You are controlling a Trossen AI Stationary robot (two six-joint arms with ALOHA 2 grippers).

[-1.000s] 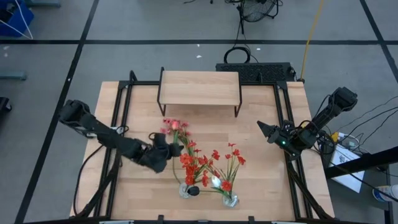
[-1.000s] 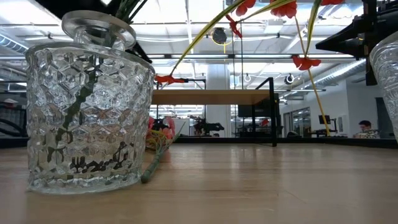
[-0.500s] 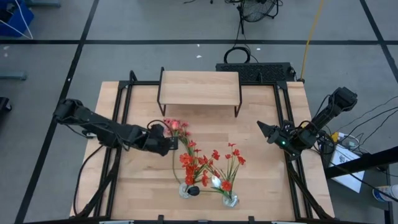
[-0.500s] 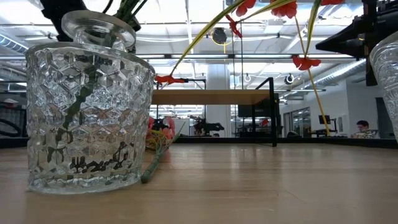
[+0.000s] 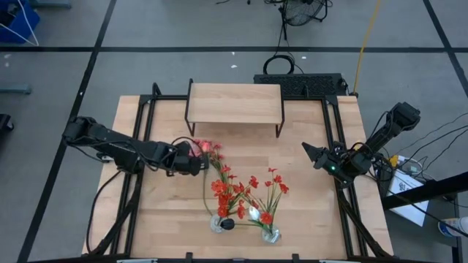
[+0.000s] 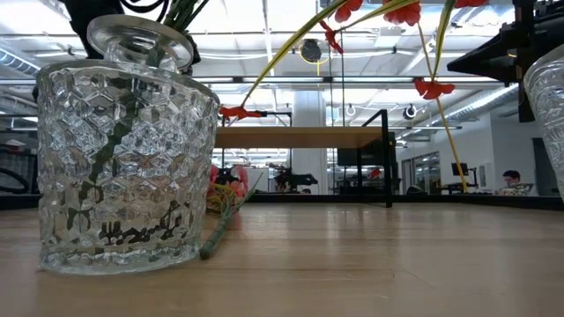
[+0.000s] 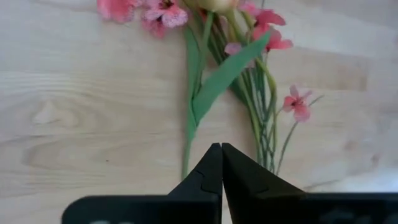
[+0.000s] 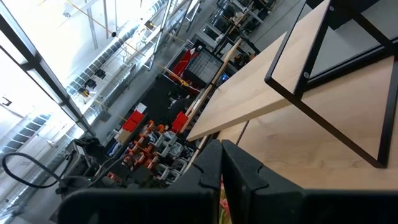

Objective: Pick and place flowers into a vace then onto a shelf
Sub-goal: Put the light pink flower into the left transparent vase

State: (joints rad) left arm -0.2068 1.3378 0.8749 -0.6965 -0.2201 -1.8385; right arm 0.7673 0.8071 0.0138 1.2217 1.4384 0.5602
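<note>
Several loose flowers (image 5: 207,150) with pink blossoms lie flat on the tabletop, their green stems (image 7: 198,106) running toward the near edge. My left gripper (image 5: 194,159) is shut and low beside their blossoms. In the left wrist view its fingertips (image 7: 221,148) stand over the wood between two stems, with no touch showing. Two glass vases (image 5: 219,223) (image 5: 270,235) stand near the front edge with red flowers (image 5: 238,193) in them. The shelf (image 5: 235,102) stands at the far middle. My right gripper (image 5: 310,151) is shut and empty at the right.
In the low view the left glass vase (image 6: 123,150) stands close and large, the other vase (image 6: 548,79) shows at the right edge, and the shelf (image 6: 300,136) stands behind. Black frame rails (image 5: 139,146) run along both table sides. Bare wood lies between the shelf and the vases.
My left gripper has moved toward the table's far edge, from beside the vases' red flowers up to the loose pink flowers, and its wrist has turned. The flowers and vases have stayed in place.
</note>
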